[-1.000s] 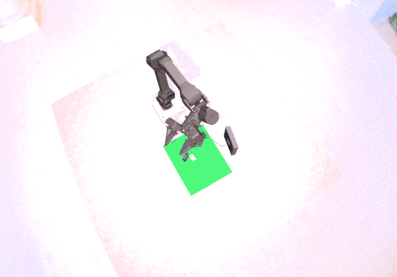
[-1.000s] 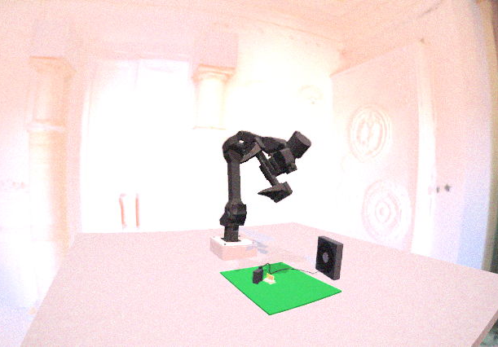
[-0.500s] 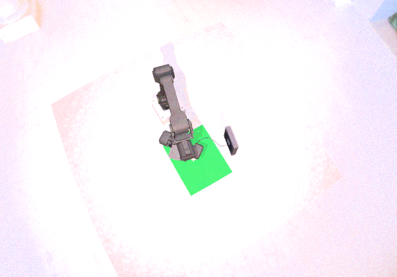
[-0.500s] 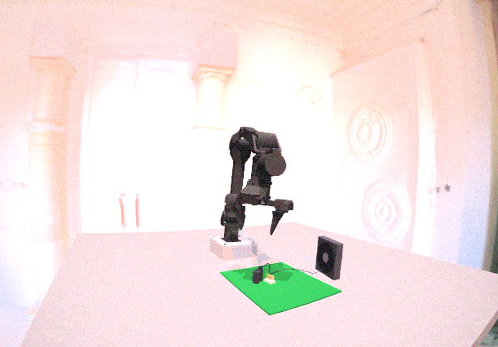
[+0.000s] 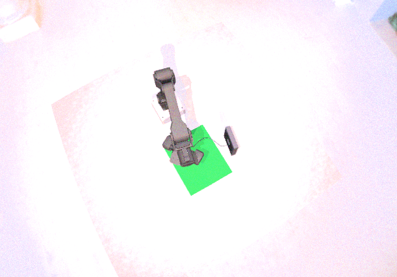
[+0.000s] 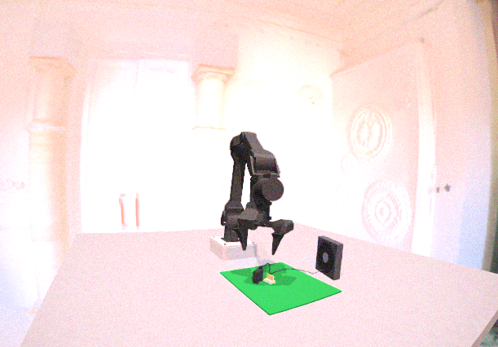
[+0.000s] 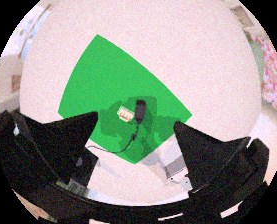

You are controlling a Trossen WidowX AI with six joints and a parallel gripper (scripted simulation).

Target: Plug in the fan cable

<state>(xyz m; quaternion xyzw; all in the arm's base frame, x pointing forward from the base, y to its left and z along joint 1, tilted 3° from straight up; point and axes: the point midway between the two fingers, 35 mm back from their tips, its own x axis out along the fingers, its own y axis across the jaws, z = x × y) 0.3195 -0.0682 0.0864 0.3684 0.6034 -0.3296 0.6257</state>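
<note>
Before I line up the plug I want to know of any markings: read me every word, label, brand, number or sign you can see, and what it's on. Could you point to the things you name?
No readable text anywhere in the three views.
Fan [image 5: 230, 140] [image 6: 329, 257]: no lettering can be made out.
Plug [image 6: 257, 275] [image 7: 140, 111] and header [image 6: 269, 279] [image 7: 125, 114]: too small to tell.
Board [image 5: 205, 175] [image 6: 275, 300] [image 7: 96, 75]: no print visible.
</note>
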